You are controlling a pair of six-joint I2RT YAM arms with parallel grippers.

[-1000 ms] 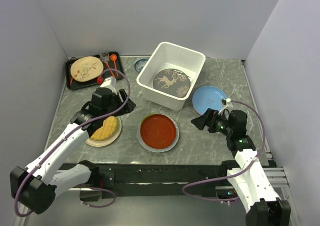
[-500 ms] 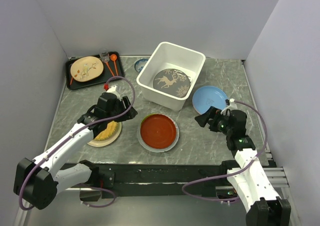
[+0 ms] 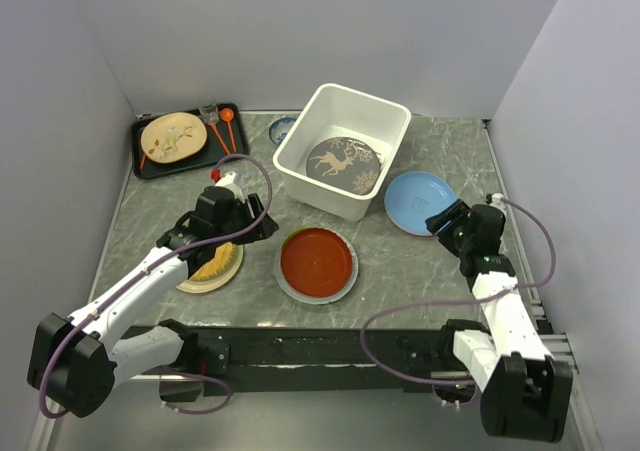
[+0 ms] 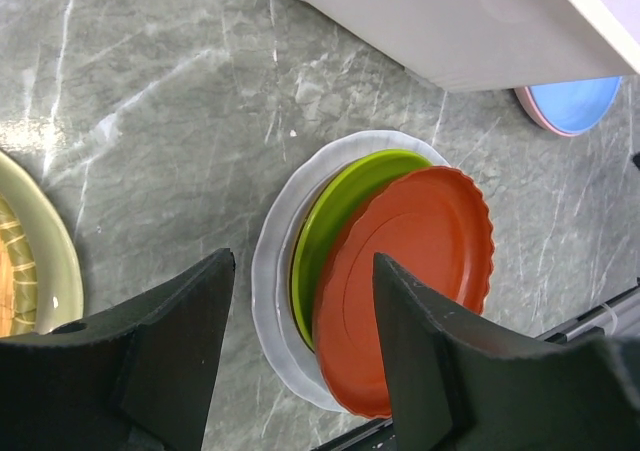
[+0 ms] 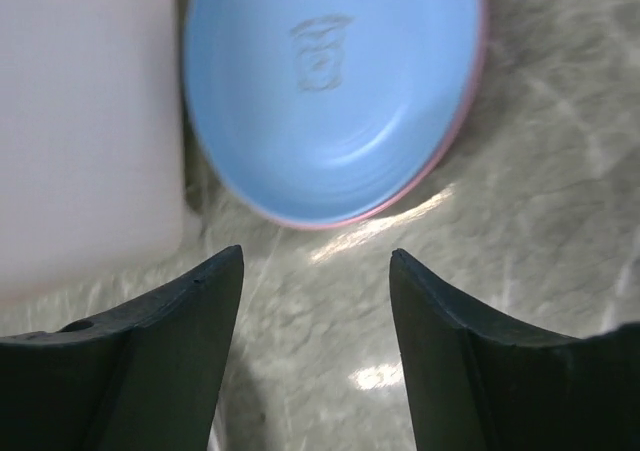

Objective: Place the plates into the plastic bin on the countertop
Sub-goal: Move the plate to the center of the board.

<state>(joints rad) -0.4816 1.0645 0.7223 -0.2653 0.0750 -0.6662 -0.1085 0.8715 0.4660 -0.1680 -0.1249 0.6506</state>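
From above, the white plastic bin (image 3: 330, 199) sits mid-bench (image 3: 400, 271) and holds a grey reindeer plate (image 3: 341, 161). A red plate (image 3: 317, 259) lies just in front of it, a light blue plate (image 3: 418, 199) just to its right.

Left wrist: the left claw (image 4: 300, 321) gapes empty over the stack's edge, where a lime green plate (image 4: 335, 206) shows under the red one.

Right wrist: the right claw (image 5: 315, 311) stands open and empty over bare marble, near the blue rim.

black tray (image 3: 147, 170), twig-patterned cream plate (image 3: 172, 137) and orange spoons (image 3: 228, 119) on it, small blue-rimmed dish (image 3: 283, 128) nearby
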